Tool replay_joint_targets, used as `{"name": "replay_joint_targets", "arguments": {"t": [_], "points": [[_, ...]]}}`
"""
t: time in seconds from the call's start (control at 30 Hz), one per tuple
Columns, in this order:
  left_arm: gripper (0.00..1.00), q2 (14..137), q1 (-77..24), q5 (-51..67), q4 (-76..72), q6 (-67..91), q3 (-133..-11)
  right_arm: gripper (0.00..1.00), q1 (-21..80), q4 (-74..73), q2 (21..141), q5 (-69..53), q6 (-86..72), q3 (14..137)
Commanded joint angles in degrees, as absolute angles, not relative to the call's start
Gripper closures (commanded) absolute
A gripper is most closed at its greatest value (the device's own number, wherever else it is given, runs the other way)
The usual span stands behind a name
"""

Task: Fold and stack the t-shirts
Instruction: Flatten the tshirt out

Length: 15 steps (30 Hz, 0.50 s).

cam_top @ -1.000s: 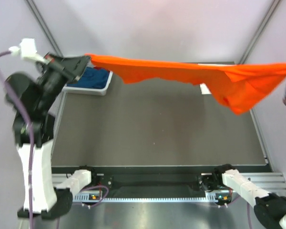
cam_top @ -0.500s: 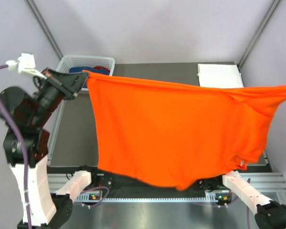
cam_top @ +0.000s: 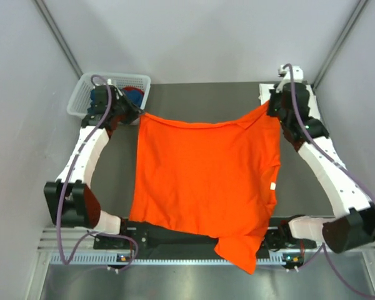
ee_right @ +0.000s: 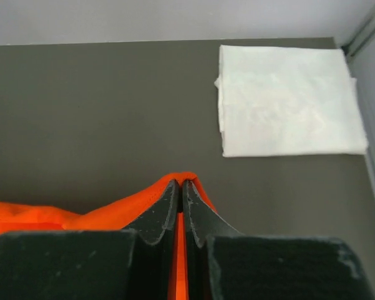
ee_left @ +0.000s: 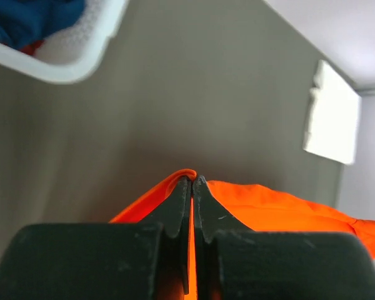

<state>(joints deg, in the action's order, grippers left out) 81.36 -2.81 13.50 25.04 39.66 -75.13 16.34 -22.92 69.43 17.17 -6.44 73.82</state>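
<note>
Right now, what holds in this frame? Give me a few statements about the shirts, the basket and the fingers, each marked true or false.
1. The left fingers and the right fingers are each shut on a far corner of the orange shirt. True.
2. Blue cloth sits in the basket. True.
3. The white shirt lies in that basket. False: it lies folded on the table, at the far right corner.
4. The orange shirt is folded in half. False: it is spread open, and its near corner reaches past the table's near edge.
</note>
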Motion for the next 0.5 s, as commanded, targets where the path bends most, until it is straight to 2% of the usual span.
{"name": "replay_joint_targets", "arguments": {"t": [0.0,0.23,0.37,0.47], "points": [[1.0,87.76,-2.46,8.53,12.31,36.74,-76.02,1.0,15.38,-3.99,74.6,10.56,-5.36,73.83],[1.0,104.4,-1.23,11.68,7.65,35.95,-87.34,1.0,11.88,4.39,93.92,2.2,-5.53,80.67],[1.0,110.38,-0.44,15.11,7.82,37.26,-92.72,1.0,9.06,0.81,100.88,0.18,-8.25,87.53],[1.0,112.76,2.19,18.01,8.17,37.62,-93.96,1.0,7.21,-2.72,100.9,0.18,-11.24,88.07]]}}
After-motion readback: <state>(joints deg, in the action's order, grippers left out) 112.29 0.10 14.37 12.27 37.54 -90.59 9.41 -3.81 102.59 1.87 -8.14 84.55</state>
